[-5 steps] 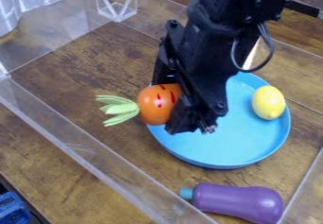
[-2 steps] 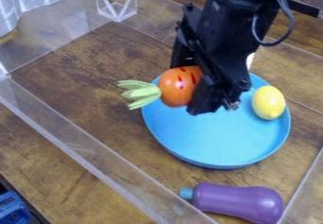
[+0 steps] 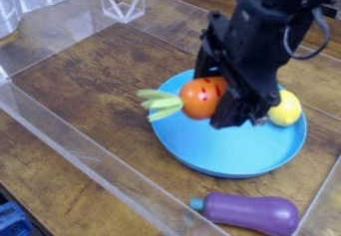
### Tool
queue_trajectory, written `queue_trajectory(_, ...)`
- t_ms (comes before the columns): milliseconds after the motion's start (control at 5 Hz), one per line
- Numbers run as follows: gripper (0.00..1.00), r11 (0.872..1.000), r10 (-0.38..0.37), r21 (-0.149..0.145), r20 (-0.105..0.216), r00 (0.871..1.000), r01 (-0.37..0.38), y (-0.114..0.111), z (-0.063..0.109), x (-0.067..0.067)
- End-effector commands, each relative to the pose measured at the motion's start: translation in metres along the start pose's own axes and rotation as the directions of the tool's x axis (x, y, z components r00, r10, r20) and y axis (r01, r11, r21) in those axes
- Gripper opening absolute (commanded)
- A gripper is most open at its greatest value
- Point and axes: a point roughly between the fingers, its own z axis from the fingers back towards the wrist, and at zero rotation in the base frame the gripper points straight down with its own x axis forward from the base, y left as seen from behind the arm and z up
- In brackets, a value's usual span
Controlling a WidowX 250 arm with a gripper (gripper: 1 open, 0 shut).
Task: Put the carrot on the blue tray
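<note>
An orange carrot (image 3: 200, 99) with green leaves pointing left hangs above the left part of the blue tray (image 3: 226, 145). My black gripper (image 3: 220, 103) comes down from the upper right and is shut on the carrot's right side. A yellow lemon (image 3: 282, 109) lies on the tray's right edge, just right of the gripper. The arm hides the tray's far side.
A purple eggplant (image 3: 248, 212) lies on the wooden table in front of the tray. Clear plastic walls (image 3: 54, 130) run along the left and front of the table. A clear container (image 3: 123, 1) stands at the back left.
The gripper has carried the carrot up and to the right, from the tray's left rim to a spot over the tray. Lemon and eggplant have stayed put.
</note>
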Motion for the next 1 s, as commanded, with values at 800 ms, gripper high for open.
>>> queue_trajectory(800,0.0,0.995,0.098,0.011,0.021,0.995,-0.098,0.037,0.0,-0.012)
